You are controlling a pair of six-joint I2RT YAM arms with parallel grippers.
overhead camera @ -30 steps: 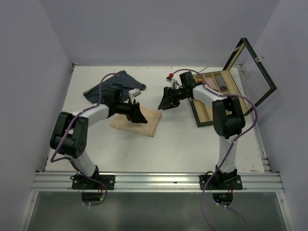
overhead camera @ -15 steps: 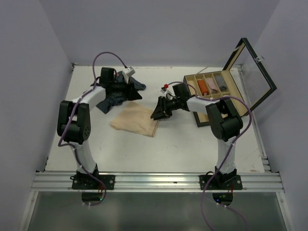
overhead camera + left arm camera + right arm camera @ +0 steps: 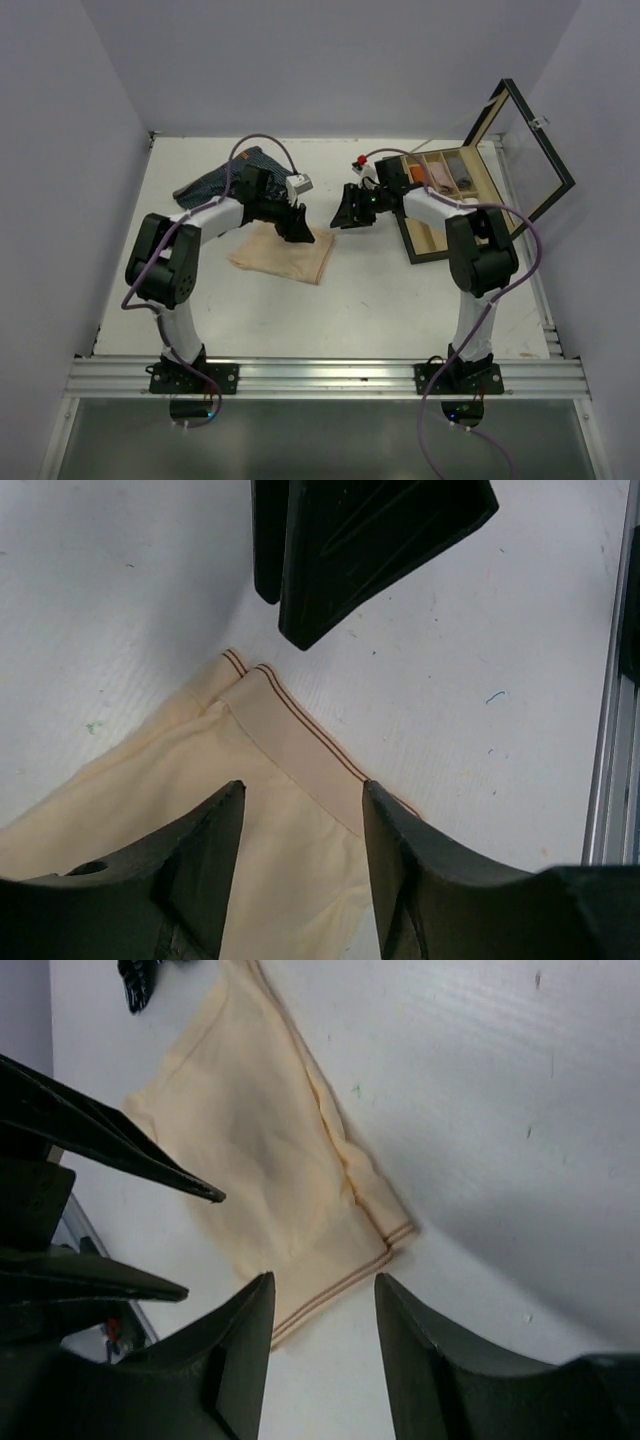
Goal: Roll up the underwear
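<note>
The beige underwear (image 3: 283,255) lies flat on the white table, its banded corner in both wrist views (image 3: 290,740) (image 3: 260,1150). My left gripper (image 3: 298,226) (image 3: 300,792) hovers open over that far right corner, the cloth showing between its fingers but not pinched. Facing it from the right, my right gripper (image 3: 350,209) (image 3: 322,1285) is open just beyond the same corner, over bare table. The navy striped underwear (image 3: 212,184) lies crumpled at the back left, partly hidden by my left arm.
A wooden compartmented box (image 3: 418,243) stands at the back right with its glass lid (image 3: 528,145) raised; small rolled items sit in its compartments. A metal rail (image 3: 330,377) runs along the near edge. Purple cables loop above both arms.
My left gripper has swung from the navy garment at the back to the beige one's far right corner. My right gripper has drawn slightly back and to the right.
</note>
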